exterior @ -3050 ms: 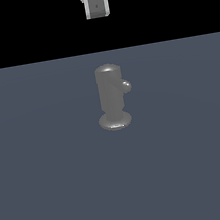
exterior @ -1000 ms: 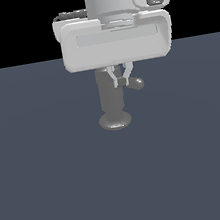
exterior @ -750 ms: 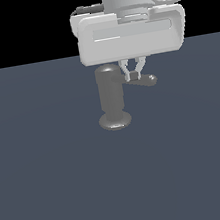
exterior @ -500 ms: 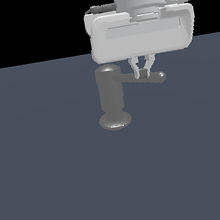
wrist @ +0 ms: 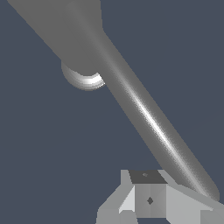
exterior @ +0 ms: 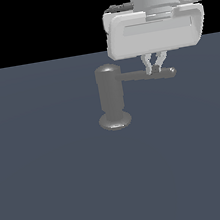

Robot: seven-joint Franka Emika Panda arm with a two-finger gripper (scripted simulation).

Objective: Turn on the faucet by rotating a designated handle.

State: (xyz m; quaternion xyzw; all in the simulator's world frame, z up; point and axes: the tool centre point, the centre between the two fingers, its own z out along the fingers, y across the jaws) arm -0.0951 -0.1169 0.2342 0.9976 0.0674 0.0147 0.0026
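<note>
Handle (exterior: 149, 75) has swung further out sideways from the faucet (exterior: 112, 99), tool (exterior: 155, 69) pinched closed beside it.

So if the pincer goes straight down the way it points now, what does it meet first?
Most likely the handle: the pincer points down right at the rod, near its tip. Whether they already touch is unclear.

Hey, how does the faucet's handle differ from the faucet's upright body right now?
The handle is a thin rod; the faucet body is a thick cylinder. The handle lies level, jutting toward the exterior view's right; the body stands upright on a flared base. The gripper sits at the handle, near its tip, not at the body. Both are plain matte grey.
</note>
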